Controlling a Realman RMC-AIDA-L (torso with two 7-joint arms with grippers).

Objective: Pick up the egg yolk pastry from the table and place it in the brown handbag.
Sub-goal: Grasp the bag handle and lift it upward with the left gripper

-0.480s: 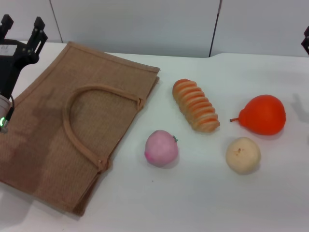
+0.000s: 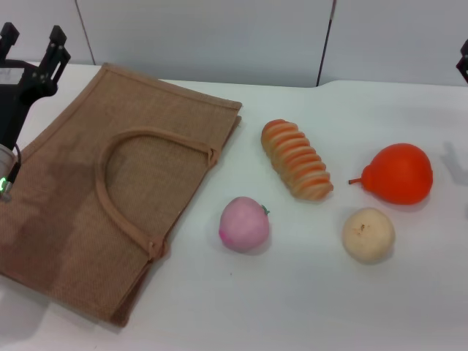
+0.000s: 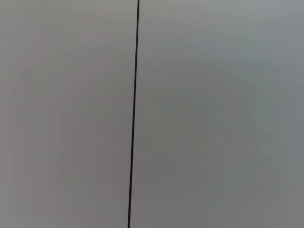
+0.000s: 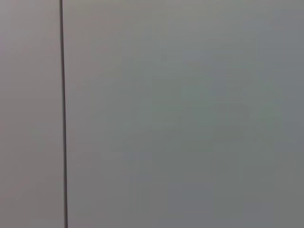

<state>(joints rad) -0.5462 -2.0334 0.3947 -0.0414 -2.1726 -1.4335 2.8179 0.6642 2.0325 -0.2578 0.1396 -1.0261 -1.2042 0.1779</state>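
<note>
1 egg yolk pastry [image 2: 368, 235] and 1 brown handbag [image 2: 110, 183] lie well apart; left tool [image 2: 32, 40] gapes wide, holding nothing.

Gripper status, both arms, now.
Left gripper: open, holding nothing, raised at the far left above the handbag.
Right gripper: only a sliver at the right edge of the head view; cannot be told.

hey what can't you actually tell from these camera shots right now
- Right gripper: head view's right edge cuts it off; fingers unseen.
- Brown handbag: lies flat, inside hidden; the left gripper covers a corner.
- Both wrist views: only blank wall panels, no egg yolk pastry or table.
</note>
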